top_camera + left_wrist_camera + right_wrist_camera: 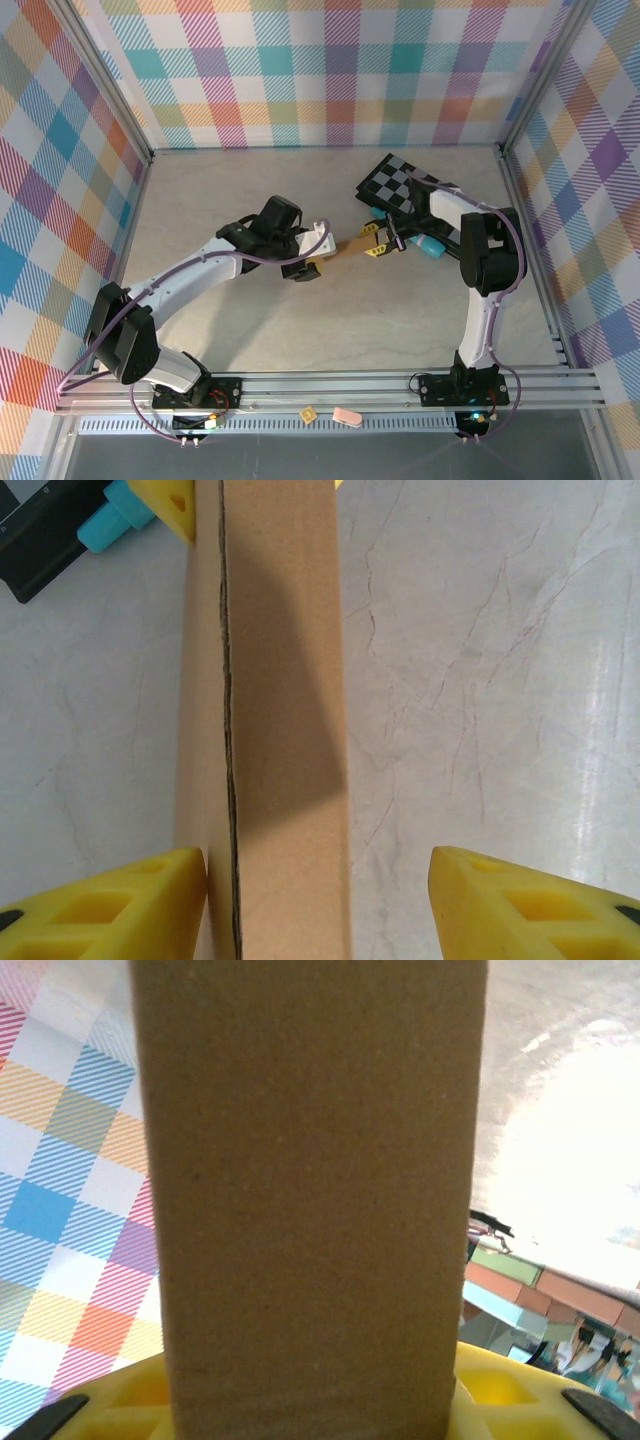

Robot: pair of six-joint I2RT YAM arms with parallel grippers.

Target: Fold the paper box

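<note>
Near the centre of the table (pixel 250 320), the paper box (pixel 346 249) spans both arms: the right gripper (pixel 378 243) clamps its 2 o'clock end, seemingly to steady it, while the left gripper (pixel 318 885), at 8 o'clock, straddles it unclenched, one finger (pixel 130 905) touching, likely to press a fold.

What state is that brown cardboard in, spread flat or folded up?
Folded up. The paper box shows as a narrow brown strip, and the left wrist view shows its layers meeting along a seam.
</note>
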